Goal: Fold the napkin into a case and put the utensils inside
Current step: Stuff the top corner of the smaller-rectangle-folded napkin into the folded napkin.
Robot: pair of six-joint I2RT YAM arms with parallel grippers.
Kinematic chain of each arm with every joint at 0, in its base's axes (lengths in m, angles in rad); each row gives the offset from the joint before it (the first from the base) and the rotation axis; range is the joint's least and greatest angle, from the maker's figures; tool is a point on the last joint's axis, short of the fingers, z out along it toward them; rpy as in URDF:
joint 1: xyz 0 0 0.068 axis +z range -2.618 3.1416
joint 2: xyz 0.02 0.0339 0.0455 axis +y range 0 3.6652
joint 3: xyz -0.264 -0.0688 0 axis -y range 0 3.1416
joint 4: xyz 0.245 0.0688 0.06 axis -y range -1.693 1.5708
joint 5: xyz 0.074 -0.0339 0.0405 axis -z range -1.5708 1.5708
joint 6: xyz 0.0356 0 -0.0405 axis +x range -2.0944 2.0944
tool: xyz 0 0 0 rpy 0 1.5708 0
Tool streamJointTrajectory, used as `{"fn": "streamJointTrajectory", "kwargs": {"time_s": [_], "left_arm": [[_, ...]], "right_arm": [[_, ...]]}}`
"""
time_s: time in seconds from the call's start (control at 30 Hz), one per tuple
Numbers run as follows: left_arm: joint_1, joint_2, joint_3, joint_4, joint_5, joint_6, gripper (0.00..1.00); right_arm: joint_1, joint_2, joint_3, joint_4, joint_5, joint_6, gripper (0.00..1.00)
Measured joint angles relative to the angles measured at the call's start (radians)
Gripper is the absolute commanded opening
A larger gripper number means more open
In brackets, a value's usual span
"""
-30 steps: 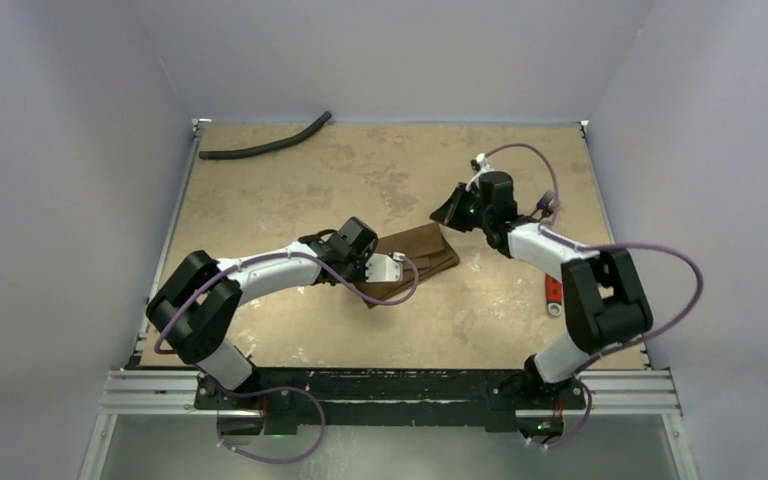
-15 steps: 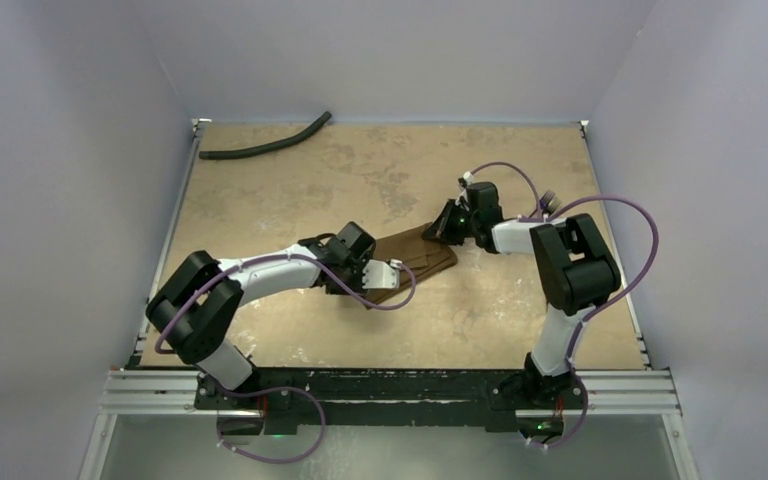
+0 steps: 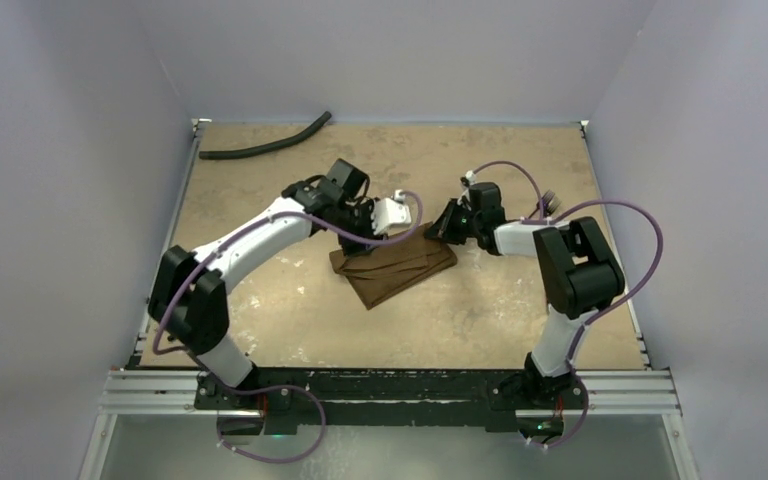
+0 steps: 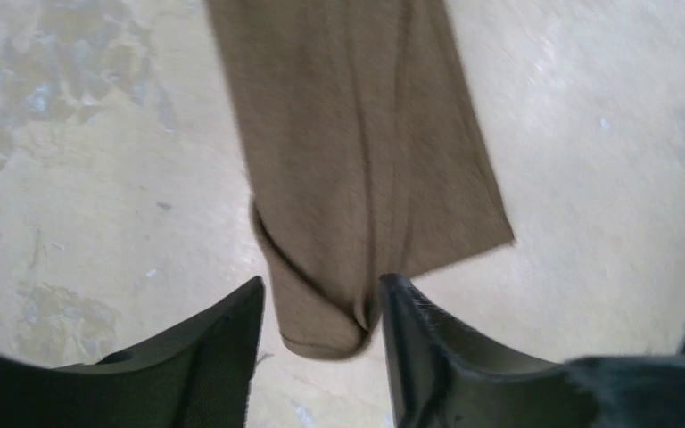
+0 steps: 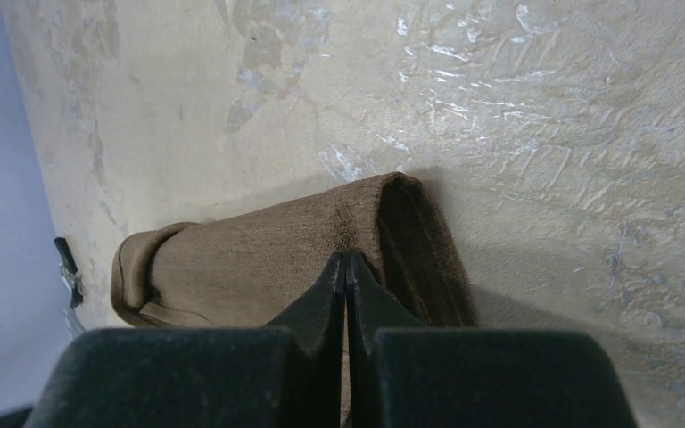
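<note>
The brown napkin (image 3: 395, 270) lies folded into a long flat strip on the table, and the left wrist view shows it as a napkin (image 4: 357, 152) with a rounded near end. My left gripper (image 3: 405, 218) hovers above its far edge, open, its gripper (image 4: 321, 308) holding nothing and the cloth's end showing below the gap. My right gripper (image 3: 438, 232) is shut, and that gripper (image 5: 346, 259) rests its tips on the top of the napkin (image 5: 259, 254) near its folded right end. The utensils are out of view.
A long black curved hose (image 3: 265, 145) lies at the far left of the tan table (image 3: 290, 320). Purple cables loop round both arms. Pale walls close in the table on the left, back and right.
My left gripper opened, let go of the napkin and rose toward the far side. The right gripper came left onto the napkin's right end and stays there, shut.
</note>
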Motion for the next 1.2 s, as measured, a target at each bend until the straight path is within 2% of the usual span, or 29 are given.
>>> {"fn": "streamJointTrajectory", "kwargs": {"time_s": [0.1, 0.23, 0.27, 0.37, 0.4, 0.67, 0.93, 1.1, 1.2], "left_arm": [[0.046, 0.105, 0.076, 0.05, 0.029, -0.103, 0.34], [0.073, 0.195, 0.037, 0.142, 0.02, -0.208, 0.25], [0.073, 0.199, 0.018, 0.156, 0.019, -0.222, 0.21], [0.068, 0.207, -0.032, 0.181, 0.01, -0.244, 0.02], [0.068, 0.209, -0.042, 0.19, 0.006, -0.248, 0.0], [0.068, 0.211, -0.142, 0.286, -0.035, -0.247, 0.0], [0.068, 0.211, -0.169, 0.333, -0.052, -0.247, 0.0], [0.066, 0.204, -0.187, 0.362, -0.064, -0.245, 0.0], [0.06, 0.198, -0.201, 0.385, -0.082, -0.229, 0.0]], "right_arm": [[-0.001, -0.029, -0.004, 0.001, 0.001, 0.0, 0.0], [-0.001, -0.046, -0.01, 0.014, 0.0, 0.0, 0.0], [-0.001, -0.051, -0.013, 0.013, -0.002, 0.0, 0.0], [-0.001, -0.071, -0.017, 0.001, -0.014, 0.0, 0.0], [-0.001, -0.079, -0.016, -0.002, -0.018, 0.0, 0.0], [0.027, -0.103, 0.045, 0.025, -0.092, 0.045, 0.0], [0.109, 0.085, 0.122, 0.158, -0.165, 0.129, 0.0], [0.092, 0.211, 0.121, 0.177, -0.185, 0.148, 0.0], [0.071, 0.229, 0.1, 0.254, -0.224, 0.166, 0.0]]}}
